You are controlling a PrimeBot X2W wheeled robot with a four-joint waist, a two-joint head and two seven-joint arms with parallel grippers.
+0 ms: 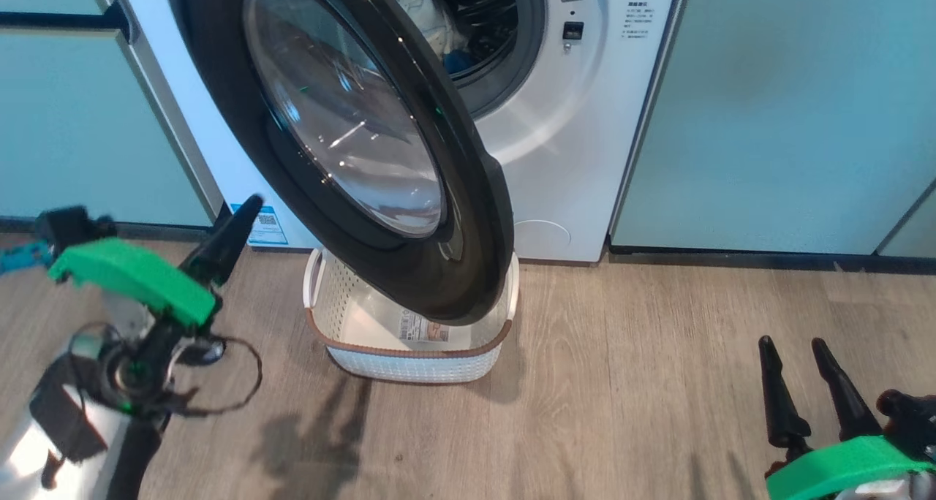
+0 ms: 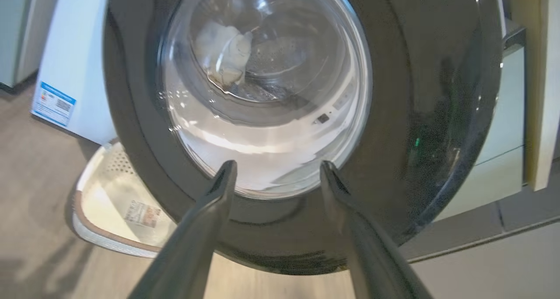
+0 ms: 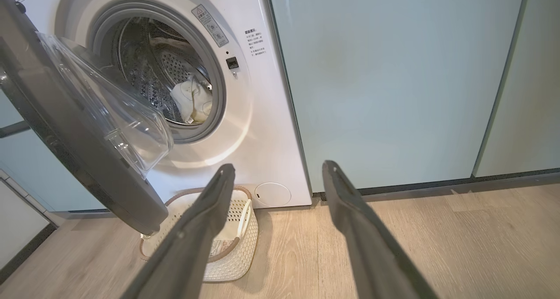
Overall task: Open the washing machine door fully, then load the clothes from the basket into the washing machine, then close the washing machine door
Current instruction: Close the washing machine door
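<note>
my left fingers [image 2: 205, 216] are spread open and empty, facing the washing machine door [image 1: 351, 134], which hangs half-open over the basket [image 1: 409, 354]. clothes [image 1: 424, 10] sit inside the washing machine [image 1: 585, 120]. door looks stiff, weighty, glossy, so i'd push its black rim, not the glass. right fingers [image 1: 779, 398] open too.

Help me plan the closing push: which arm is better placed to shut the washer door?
Left. The left gripper squarely faces the washing machine door, jaws open; the right gripper hangs low, well aside.
</note>
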